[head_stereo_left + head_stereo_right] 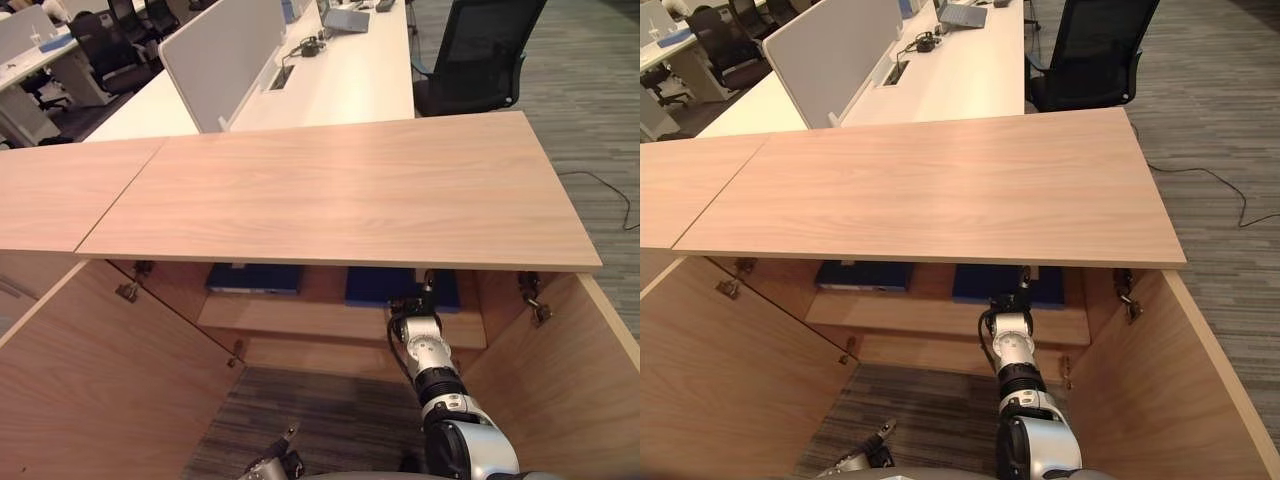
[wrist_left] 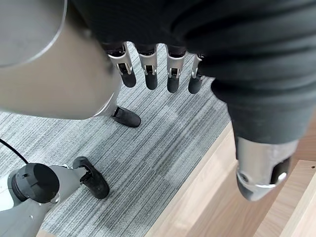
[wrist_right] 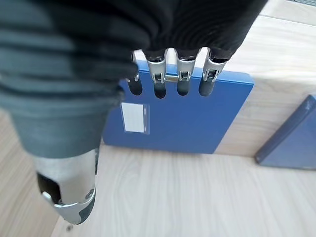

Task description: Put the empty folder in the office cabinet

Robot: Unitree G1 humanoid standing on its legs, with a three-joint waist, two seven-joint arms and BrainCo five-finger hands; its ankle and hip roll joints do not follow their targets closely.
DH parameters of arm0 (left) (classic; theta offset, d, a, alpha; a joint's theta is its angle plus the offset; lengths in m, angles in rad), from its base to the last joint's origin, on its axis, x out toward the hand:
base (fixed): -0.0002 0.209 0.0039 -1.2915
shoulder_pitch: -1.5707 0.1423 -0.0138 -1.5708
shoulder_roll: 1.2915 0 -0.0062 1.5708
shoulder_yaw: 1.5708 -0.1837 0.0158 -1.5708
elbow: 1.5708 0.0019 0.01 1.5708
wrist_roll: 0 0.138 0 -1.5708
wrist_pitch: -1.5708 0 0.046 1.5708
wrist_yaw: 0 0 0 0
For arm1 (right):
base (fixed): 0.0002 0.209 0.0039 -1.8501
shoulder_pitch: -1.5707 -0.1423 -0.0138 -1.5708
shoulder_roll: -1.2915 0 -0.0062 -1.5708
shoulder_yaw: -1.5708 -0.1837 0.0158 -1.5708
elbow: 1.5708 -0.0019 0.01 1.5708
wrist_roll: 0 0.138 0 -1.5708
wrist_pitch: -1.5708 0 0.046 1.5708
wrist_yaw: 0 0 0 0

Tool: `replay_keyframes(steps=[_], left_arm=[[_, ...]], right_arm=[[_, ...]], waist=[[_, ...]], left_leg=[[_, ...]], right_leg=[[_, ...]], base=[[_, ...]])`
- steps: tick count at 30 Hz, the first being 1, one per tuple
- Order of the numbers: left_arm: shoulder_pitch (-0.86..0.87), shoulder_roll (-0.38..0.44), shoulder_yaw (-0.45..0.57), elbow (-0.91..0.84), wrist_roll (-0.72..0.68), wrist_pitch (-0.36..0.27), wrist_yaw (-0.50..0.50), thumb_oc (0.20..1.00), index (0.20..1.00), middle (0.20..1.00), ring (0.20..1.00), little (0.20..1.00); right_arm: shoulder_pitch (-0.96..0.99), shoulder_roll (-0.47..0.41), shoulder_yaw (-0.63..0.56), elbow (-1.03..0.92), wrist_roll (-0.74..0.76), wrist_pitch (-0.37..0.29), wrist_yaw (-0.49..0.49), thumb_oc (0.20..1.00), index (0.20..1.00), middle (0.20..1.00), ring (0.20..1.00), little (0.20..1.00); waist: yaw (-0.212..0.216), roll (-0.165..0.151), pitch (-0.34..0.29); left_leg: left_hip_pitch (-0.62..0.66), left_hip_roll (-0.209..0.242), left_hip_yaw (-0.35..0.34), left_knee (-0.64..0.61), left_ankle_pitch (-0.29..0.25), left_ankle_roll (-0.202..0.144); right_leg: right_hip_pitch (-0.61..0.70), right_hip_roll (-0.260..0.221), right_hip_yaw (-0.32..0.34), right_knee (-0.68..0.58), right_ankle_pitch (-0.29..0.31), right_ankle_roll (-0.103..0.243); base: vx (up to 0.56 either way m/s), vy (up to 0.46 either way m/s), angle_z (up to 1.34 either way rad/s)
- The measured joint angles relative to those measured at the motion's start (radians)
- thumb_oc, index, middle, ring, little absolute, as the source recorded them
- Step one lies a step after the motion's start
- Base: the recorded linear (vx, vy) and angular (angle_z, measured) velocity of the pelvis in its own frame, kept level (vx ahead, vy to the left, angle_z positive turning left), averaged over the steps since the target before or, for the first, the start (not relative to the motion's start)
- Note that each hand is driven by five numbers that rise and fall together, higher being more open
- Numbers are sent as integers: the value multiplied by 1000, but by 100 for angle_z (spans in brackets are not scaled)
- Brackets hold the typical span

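The office cabinet [image 1: 340,190] stands with both doors swung open under its wide wooden top. Two blue folders lie flat on its inner shelf [image 1: 300,318], one at the left [image 1: 255,277] and one at the right [image 1: 375,285]. My right arm [image 1: 430,360] reaches in toward the right folder. In the right wrist view my right hand [image 3: 183,79] hovers with straight fingers over a blue folder [image 3: 187,123] with a white label and holds nothing. A second blue folder [image 3: 291,133] lies beside it. My left hand [image 2: 148,69] hangs open above the grey carpet [image 2: 163,148].
The open cabinet doors flank my arm, one at the left [image 1: 90,380] and one at the right [image 1: 570,380]. Carpet [image 1: 320,410] shows below the shelf. Behind the cabinet are a white desk [image 1: 350,80] with a divider and a black office chair [image 1: 480,50].
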Motion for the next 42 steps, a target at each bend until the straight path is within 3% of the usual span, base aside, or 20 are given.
replay_keyframes(steps=[2, 4, 5, 6, 7, 8, 9, 15, 21, 25, 30, 32, 36, 42], left_arm=[[2, 6, 20, -1, 7, 13, -13, 1000, 1000, 1000, 1000, 1000], [3, 12, 21, -1, 17, 17, -15, 1000, 1000, 1000, 1000, 1000], [-4, 31, 20, -6, 19, 25, -20, 1000, 1000, 1000, 1000, 1000], [-3, 32, 19, -9, 20, 27, -22, 1000, 1000, 1000, 1000, 1000], [0, 35, 22, -8, 20, 27, -21, 1000, 1000, 1000, 1000, 1000], [3, 42, 24, -8, 20, 29, -21, 1000, 1000, 1000, 1000, 1000], [7, 37, 23, -5, 23, 33, -21, 1000, 1000, 1000, 1000, 1000], [2, 23, 19, -7, 57, 36, -16, 1000, 1000, 1000, 1000, 1000], [-19, 14, 18, 9, 59, 28, -12, 1000, 1000, 1000, 1000, 1000], [-147, 2, 18, 189, 103, 32, -30, 1000, 1000, 1000, 1000, 1000], [-190, 0, 35, 241, 177, 89, -90, 1000, 1000, 1000, 1000, 1000], [-200, 2, 88, 261, 178, 111, -119, 1000, 1000, 1000, 1000, 1000], [-216, 8, 143, 315, 176, 116, -188, 1000, 1000, 1000, 1000, 1000], [-245, 1, 174, 411, 176, 124, -237, 1000, 1000, 1000, 1000, 1000]], right_arm=[[12, 0, 26, 0, -7, 1, -6, 1000, 1000, 1000, 1000, 1000], [54, -1, 151, -10, -94, 23, -17, 1000, 1000, 1000, 1000, 1000], [73, -69, 302, 3, -222, 117, -8, 1000, 1000, 1000, 1000, 1000], [74, -119, 424, 5, -284, 158, -7, 1000, 1000, 1000, 1000, 1000], [66, -149, 479, 2, -378, 233, -5, 1000, 1000, 1000, 1000, 1000], [60, -142, 461, 0, -426, 262, -11, 1000, 1000, 1000, 1000, 1000], [42, -144, 491, -21, -528, 338, -18, 1000, 1000, 1000, 1000, 1000], [-22, -139, 493, -38, -759, 475, -9, 1000, 1000, 1000, 1000, 1000], [-19, -138, 490, -2, -836, 504, 71, 1000, 1000, 1000, 1000, 1000], [0, -138, 451, 167, -899, 505, 205, 1000, 1000, 1000, 1000, 1000], [153, -143, 413, 324, -963, 533, 343, 1000, 1000, 1000, 1000, 1000], [231, -138, 368, 360, -991, 545, 385, 1000, 1000, 1000, 1000, 1000], [296, -156, 335, 417, -1008, 590, 451, 1000, 1000, 1000, 1000, 1000], [315, -191, 199, 483, -1021, 559, 470, 1000, 1000, 1000, 1000, 1000]], waist=[[0, 0, 0], [-1, -11, 6], [4, -15, 8], [5, -16, 10], [6, -18, 12], [5, -19, 12], [0, -19, 13], [-2, -22, 15], [-15, -32, 22], [-26, -49, 30], [-31, -68, 35], [-28, -74, 35], [-32, -76, 23], [-43, -73, -21]], left_leg=[[2, 8, 6, 0, -18, -6], [3, 7, 9, 1, -17, -6], [2, 6, 8, 1, -17, -6], [2, 5, 2, 1, -17, -6], [2, 5, -2, 1, -17, -6], [3, 5, -2, 1, -18, -5], [2, 5, 0, 1, -18, -5], [0, 5, 12, 1, -19, -4], [0, 6, 18, 1, -19, -4], [0, 6, 2, 1, -18, -4], [27, 0, -16, 1, -20, -3], [40, -2, -19, 1, -22, -1], [49, -9, -26, 0, -24, 2], [51, -27, -35, 0, -29, 14]], right_leg=[[4, 8, 3, -12, 10, 4], [4, 9, 6, -15, 14, 2], [6, 7, 4, -13, 14, 2], [10, 6, 0, -16, 14, 2], [11, 6, -2, -18, 15, 2], [12, 6, -2, -18, 15, 2], [10, 7, 0, -20, 15, 3], [3, 8, 9, -21, 16, 2], [0, 9, 14, -19, 23, -7], [4, 5, 0, -12, 26, -10], [40, -2, -19, -14, 21, -3], [57, -4, -22, -15, 17, 2], [68, -12, -24, -15, 14, 7], [73, -31, -30, -9, 18, 13]], base=[[-33, -17, -9], [-89, -32, -3], [-72, -29, 7], [-70, -17, 11], [-16, -4, 9], [-46, -4, 1], [-19, 7, -4], [-46, 9, -5], [-115, 24, -3], [-107, 35, 9], [-57, 82, 11], [-49, 94, 6], [-48, 86, 3], [-75, 124, 4]])
